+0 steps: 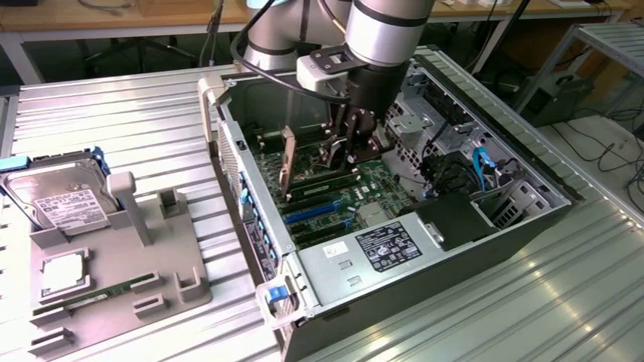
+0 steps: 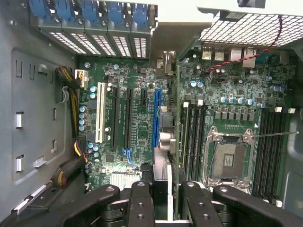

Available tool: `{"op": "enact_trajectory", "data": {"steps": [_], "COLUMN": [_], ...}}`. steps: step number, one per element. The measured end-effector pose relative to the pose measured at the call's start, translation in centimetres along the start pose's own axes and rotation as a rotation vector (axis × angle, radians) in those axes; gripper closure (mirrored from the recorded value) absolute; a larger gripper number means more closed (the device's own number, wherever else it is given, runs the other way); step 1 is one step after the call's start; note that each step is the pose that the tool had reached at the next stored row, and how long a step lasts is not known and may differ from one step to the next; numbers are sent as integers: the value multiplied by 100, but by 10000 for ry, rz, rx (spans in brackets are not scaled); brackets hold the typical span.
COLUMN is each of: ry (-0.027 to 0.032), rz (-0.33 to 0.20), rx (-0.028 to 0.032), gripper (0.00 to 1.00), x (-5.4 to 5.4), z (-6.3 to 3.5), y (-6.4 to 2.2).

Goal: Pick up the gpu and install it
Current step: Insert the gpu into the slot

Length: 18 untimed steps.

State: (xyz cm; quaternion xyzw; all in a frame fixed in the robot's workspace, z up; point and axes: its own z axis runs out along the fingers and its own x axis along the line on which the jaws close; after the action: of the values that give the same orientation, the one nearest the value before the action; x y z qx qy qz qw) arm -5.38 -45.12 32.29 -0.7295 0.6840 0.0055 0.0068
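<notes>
While I watch the exterior view, my arm (image 1: pixel 387 30) reaches down into the open computer case (image 1: pixel 523 219), and the gripper (image 1: pixel 342 151) hangs just above the motherboard (image 1: pixel 357 188). Its fingers (image 1: pixel 354 139) are pinched on the gpu (image 1: pixel 288 162), which stands on edge inside the case, its lower edge near the expansion slots, toward the exterior view's left of the gripper. I cannot tell from here whether the card's edge is touching a slot.

From the wrist view I get what the outside camera hides: I look straight down the black fingers (image 2: pixel 139 203) at the gpu (image 2: pixel 163 156), seen edge-on as a thin strip running away from the gripper (image 2: pixel 161 208), just beside the blue slot (image 2: pixel 155 118). That view also lays out the white slot (image 2: pixel 100 111), the black slots, the bare CPU socket (image 2: pixel 230 158) and the memory slots either side of it.

Only the exterior view gives me the bench: a grey fixture tray (image 1: pixel 131 286) on the exterior view's left carries a hard drive (image 1: pixel 62 197) standing in a blue holder, a CPU chip (image 1: pixel 62 273) lying flat, and a memory stick (image 1: pixel 101 294) lying in its groove, all well apart from the case
</notes>
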Motion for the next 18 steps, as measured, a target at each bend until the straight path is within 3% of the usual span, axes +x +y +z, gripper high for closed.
{"op": "enact_trajectory", "data": {"steps": [18], "ry": [-1], "rz": [-1], "rx": [0], "gripper": [72], "x": [1], "z": [80], "y": [0]}}
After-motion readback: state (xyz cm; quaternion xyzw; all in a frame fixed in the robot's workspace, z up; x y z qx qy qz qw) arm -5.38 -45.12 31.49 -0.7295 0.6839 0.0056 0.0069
